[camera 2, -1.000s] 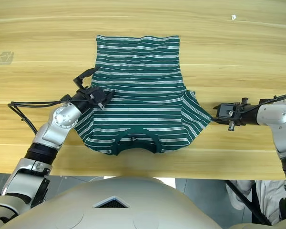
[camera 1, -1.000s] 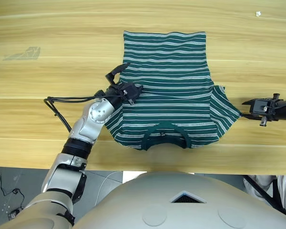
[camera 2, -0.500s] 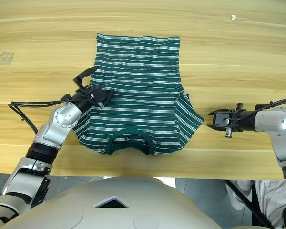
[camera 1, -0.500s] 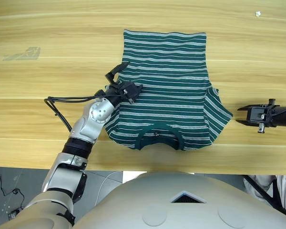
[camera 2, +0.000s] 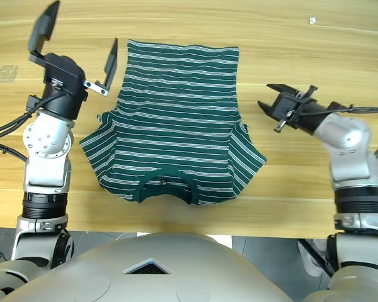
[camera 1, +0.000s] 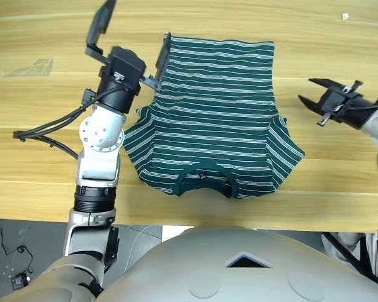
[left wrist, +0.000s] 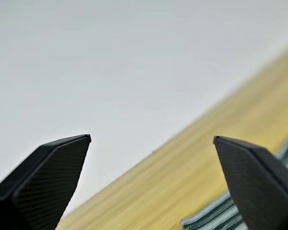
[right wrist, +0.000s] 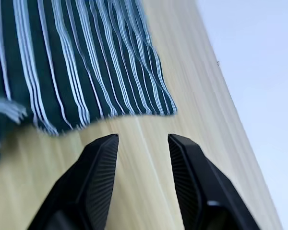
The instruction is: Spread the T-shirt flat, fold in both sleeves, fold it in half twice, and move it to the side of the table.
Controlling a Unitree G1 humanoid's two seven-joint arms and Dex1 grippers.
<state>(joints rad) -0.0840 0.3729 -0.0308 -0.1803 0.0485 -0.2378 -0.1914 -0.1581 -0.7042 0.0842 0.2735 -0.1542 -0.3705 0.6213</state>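
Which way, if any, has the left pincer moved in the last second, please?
Yes. The left pincer has moved mostly up, off the shirt, to well above the table, near the shirt's far left corner.

Worktop (camera 1: 340,182): pale wood planks.
T-shirt (camera 1: 217,107): lies at centre, collar towards 6 o'clock.
White scrap (camera 1: 345,16): far at 1 o'clock.

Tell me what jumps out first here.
A green striped T-shirt lies spread in the middle of the wooden table, collar toward the robot and both sleeves out. The left tool stands wide open at the shirt's far left corner. The right tool is open over bare wood just right of the shirt, holding nothing.
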